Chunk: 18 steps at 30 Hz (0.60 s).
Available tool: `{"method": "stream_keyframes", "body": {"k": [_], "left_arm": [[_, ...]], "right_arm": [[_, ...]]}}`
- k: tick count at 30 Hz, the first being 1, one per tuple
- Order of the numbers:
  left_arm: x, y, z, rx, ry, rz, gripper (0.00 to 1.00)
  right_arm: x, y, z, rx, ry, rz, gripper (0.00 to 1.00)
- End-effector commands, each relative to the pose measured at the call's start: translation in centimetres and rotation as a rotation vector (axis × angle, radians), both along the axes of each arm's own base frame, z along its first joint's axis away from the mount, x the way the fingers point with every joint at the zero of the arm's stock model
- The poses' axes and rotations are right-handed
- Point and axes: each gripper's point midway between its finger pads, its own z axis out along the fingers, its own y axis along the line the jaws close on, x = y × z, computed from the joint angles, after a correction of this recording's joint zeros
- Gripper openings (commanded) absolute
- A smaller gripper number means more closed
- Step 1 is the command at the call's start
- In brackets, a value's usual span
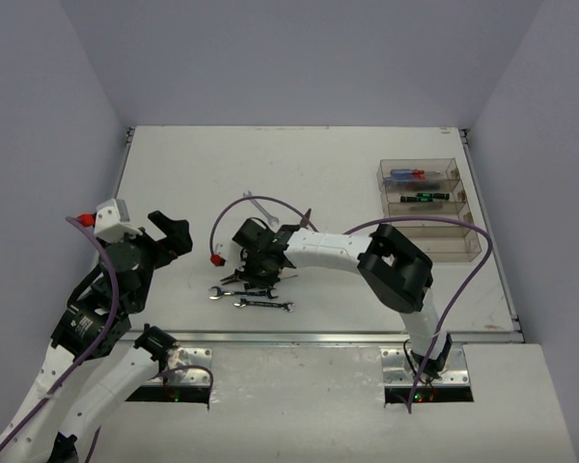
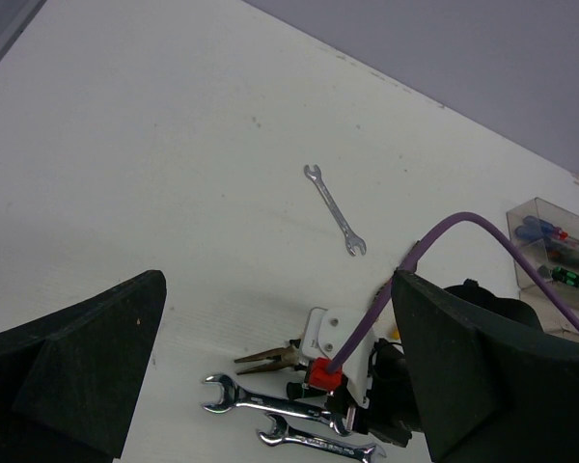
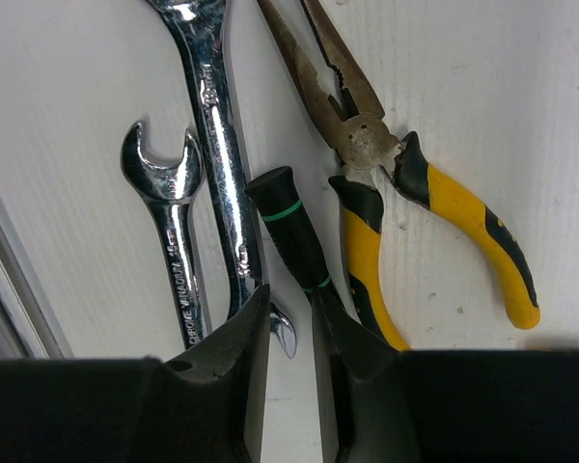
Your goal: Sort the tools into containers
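Observation:
My right gripper [image 3: 289,299] is down over a cluster of tools, its jaws open only a narrow gap. A black screwdriver with green rings [image 3: 285,217] runs under the right fingertip. The end of a long silver wrench [image 3: 217,145] lies in the gap, and nothing is clamped. A shorter wrench [image 3: 174,241] lies to its left, yellow-handled pliers [image 3: 463,222] to the right. Another wrench [image 1: 258,207] lies alone farther back. The containers [image 1: 429,207] stand at the far right with screwdrivers [image 1: 412,176] in two bins. My left gripper [image 1: 174,231] hovers wide open and empty at the left.
The right arm's purple cable [image 1: 222,217] loops above the tool cluster. A metal strip [image 1: 318,338] edges the table's near side. Grey walls close in the table at the back and both sides.

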Motion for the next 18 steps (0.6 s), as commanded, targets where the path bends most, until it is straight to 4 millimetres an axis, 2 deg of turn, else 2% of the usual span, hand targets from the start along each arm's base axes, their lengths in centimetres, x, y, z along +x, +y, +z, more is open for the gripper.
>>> {"method": "stream_keyframes", "body": {"k": [1, 15, 18], "left_arm": [[0.5, -0.1, 0.6, -0.007, -0.022, 0.002, 1.00], [0.5, -0.2, 0.5, -0.004, -0.019, -0.006, 1.00], [0.5, -0.2, 0.6, -0.004, -0.021, -0.005, 1.00]], "right_arm": [[1.4, 1.1, 0.0, 0.004, -0.059, 0.025, 0.23], [2.4, 1.3, -2.6, -0.037, -0.053, 0.036, 0.19], [2.5, 1.2, -2.7, -0.039, -0.057, 0.041, 0.13]]}}
